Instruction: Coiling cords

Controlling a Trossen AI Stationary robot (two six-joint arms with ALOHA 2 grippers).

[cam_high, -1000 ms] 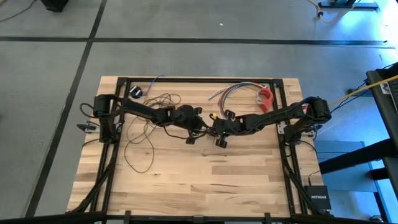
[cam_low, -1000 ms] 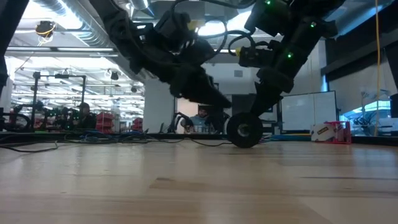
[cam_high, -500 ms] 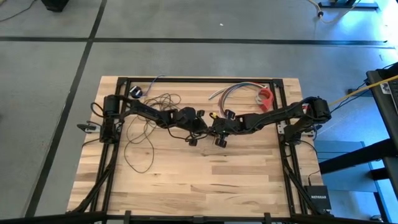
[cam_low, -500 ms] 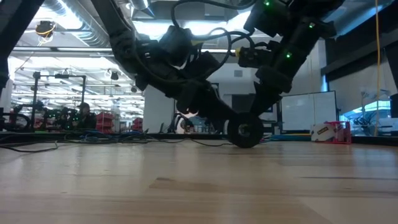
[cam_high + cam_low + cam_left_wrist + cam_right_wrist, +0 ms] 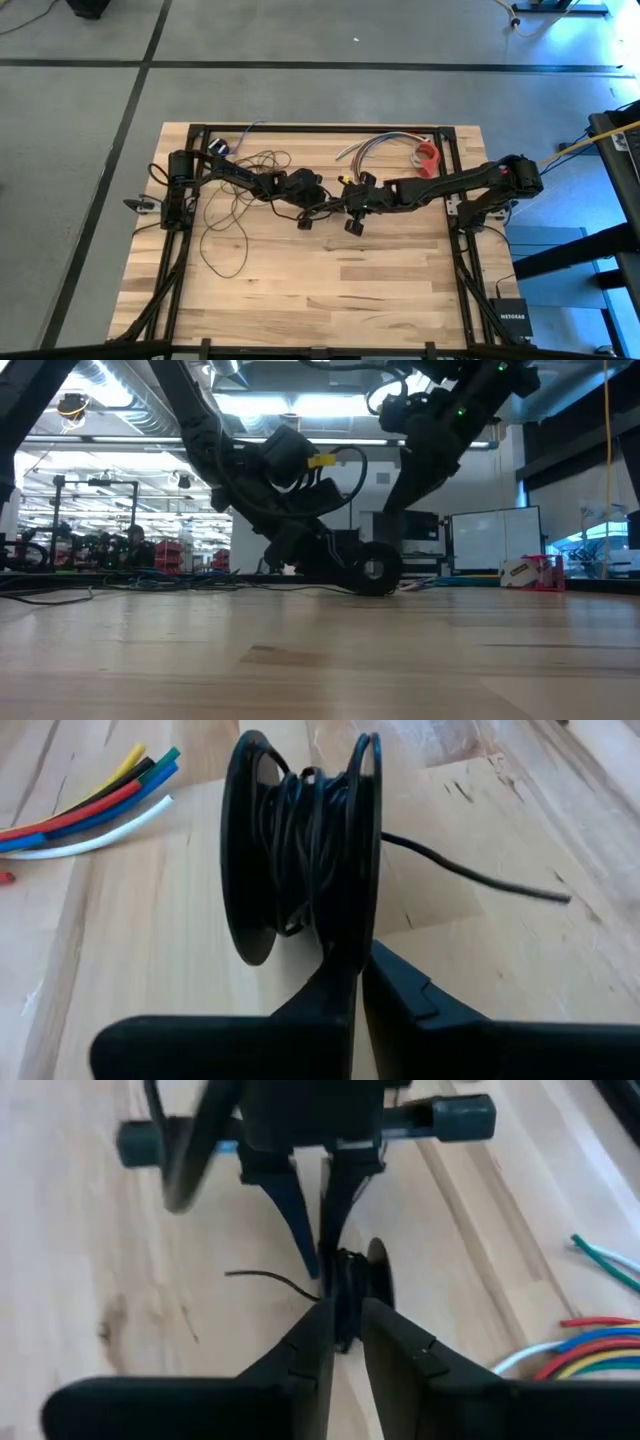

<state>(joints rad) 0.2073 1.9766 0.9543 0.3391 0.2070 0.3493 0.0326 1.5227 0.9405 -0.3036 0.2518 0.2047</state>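
While the arms are meeting mid-table:
handoff: left gripper (image 5: 308,213) is now pinching the spool (image 5: 300,845) rim, right gripper (image 5: 341,1312) is loosening off it
cord (image 5: 235,215): mostly wound on the spool, so not much winding left I'd guess

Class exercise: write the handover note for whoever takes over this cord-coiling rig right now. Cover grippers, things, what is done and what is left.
Left gripper: shut on the flange of the reel, mid-table.
Right gripper: at the reel, from the opposite side.
Cord: most is wound on the reel; a short loose end sticks out.
Left to do: wind on the loose end.
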